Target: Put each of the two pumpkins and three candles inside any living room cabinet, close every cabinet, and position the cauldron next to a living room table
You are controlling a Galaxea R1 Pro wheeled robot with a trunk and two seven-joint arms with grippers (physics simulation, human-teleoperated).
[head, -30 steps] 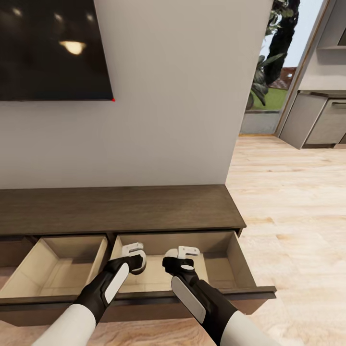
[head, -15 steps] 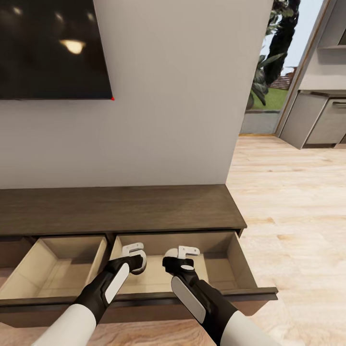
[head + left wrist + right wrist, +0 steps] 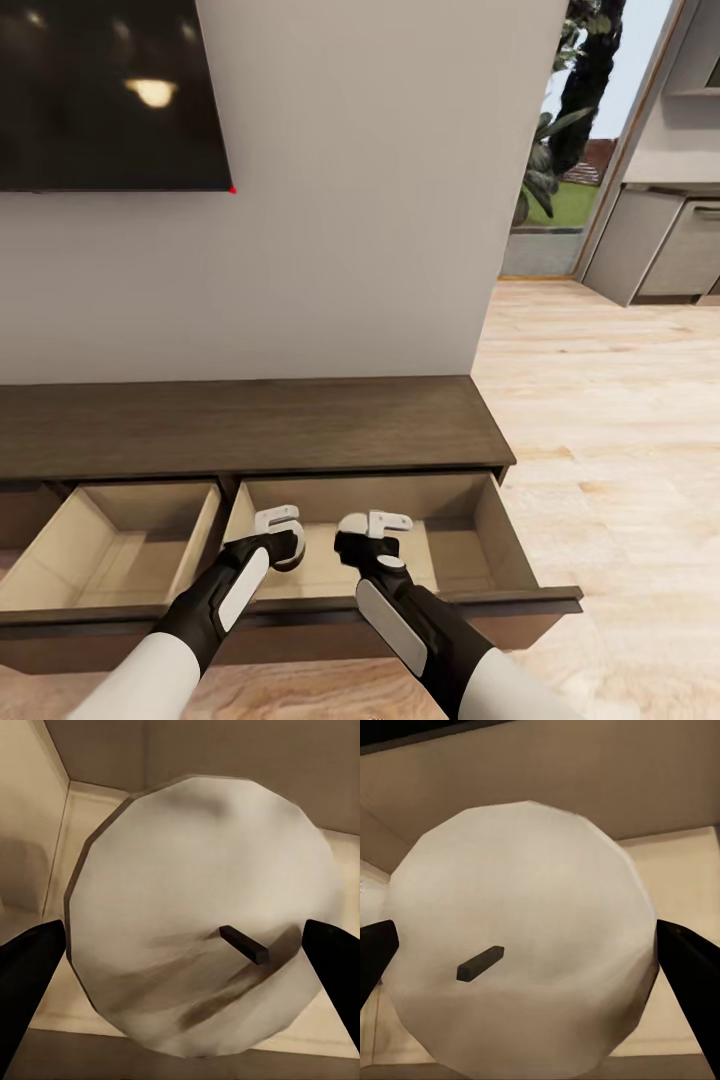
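Observation:
The dark-brown cabinet (image 3: 250, 425) stands against the wall with two pale drawers pulled out. Both grippers hang over the right drawer (image 3: 505, 545): my left gripper (image 3: 277, 522) near its left wall, my right gripper (image 3: 385, 522) near its middle. In the left wrist view a cream candle (image 3: 202, 907) with a dark wick sits between the black fingers (image 3: 26, 975), above the drawer's floor. The right wrist view has another cream candle (image 3: 521, 937) held the same way between its fingers (image 3: 686, 967). No pumpkins, cauldron or table are in view.
The left drawer (image 3: 60, 545) is open with a pale interior. A black TV (image 3: 100, 90) hangs on the white wall above the cabinet. Wood floor (image 3: 620, 450) stretches to the right toward grey kitchen cupboards (image 3: 660, 250) and a glass door (image 3: 560, 150).
The whole view has shifted, so the cabinet and TV sit a little higher in the picture. The arms and their candles keep nearly the same pose over the right drawer.

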